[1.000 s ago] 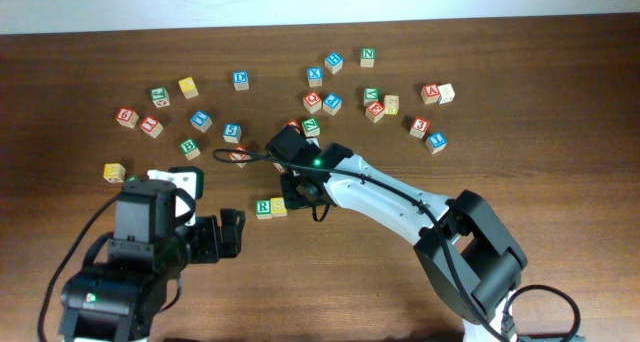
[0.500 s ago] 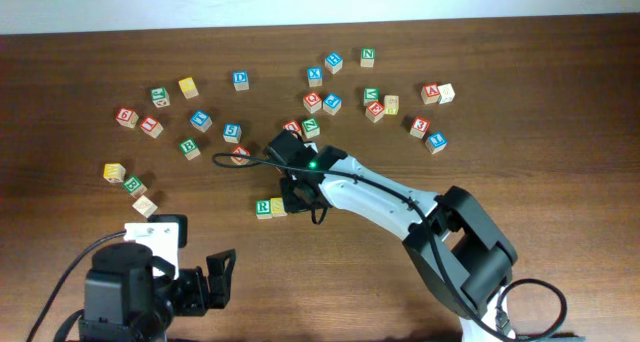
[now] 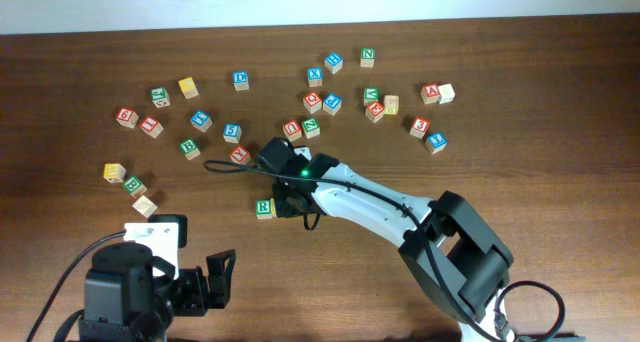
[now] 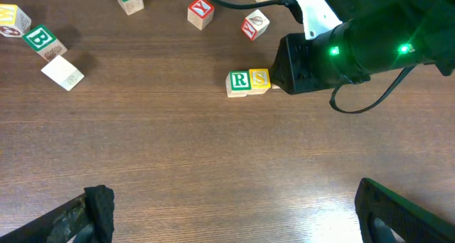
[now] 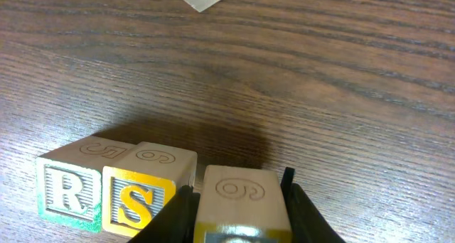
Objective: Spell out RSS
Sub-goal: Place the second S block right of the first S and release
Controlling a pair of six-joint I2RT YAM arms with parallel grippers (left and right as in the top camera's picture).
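Just beside the S cube point(image 5: 138, 195), the right hand point(image 5: 239, 225) grips another yellow cube point(image 5: 240, 192).

Draws the left gripper point(image 3: 218, 274) back to the near-left corner of the table point(image 3: 540, 182), uncovering the green B cube point(image 3: 133, 185) and the plain cube point(image 3: 146, 205) beside it, and carries the right gripper point(image 3: 289, 196), clamped on a third letter cube point(image 5: 242, 200), leftward until it hides the S cube point(image 4: 259, 79) next to the R cube point(image 3: 263, 208) from overhead.
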